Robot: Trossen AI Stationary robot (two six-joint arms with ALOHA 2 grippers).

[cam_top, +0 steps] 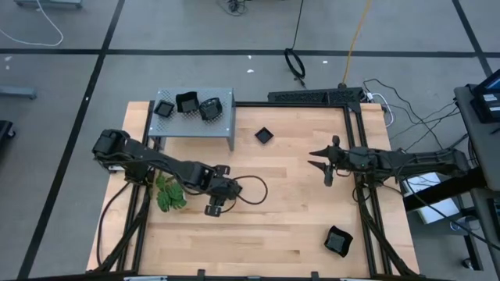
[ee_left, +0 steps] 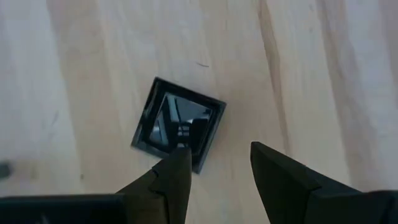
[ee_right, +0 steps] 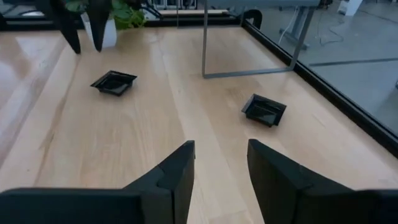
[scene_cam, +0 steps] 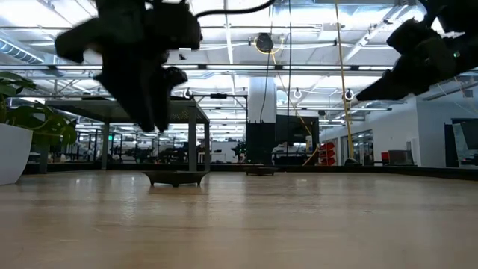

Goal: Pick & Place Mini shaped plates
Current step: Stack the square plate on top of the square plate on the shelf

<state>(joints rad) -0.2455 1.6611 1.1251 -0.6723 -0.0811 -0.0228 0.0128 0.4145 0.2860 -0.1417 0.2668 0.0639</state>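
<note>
A square black mini plate (ee_left: 179, 124) lies flat on the wooden table, also seen in the low view (scene_cam: 175, 178) and the right wrist view (ee_right: 114, 82). My left gripper (ee_left: 217, 152) hangs open above it, fingers pointing down, clear of the plate (scene_cam: 153, 127); in the high view the gripper (cam_top: 216, 204) covers the plate. A second plate (cam_top: 264, 135) rests on the table by the shelf (ee_right: 264, 110). My right gripper (cam_top: 324, 165) stands open at the table's right, raised, with nothing between its fingers (ee_right: 221, 146).
A grey perforated shelf (cam_top: 191, 131) at the far left carries three black plates (cam_top: 187, 102). A green plant (cam_top: 168, 195) stands beside my left arm. Another plate (cam_top: 337, 240) lies near the table's near right corner. Black frame rails (cam_top: 355, 117) border the table.
</note>
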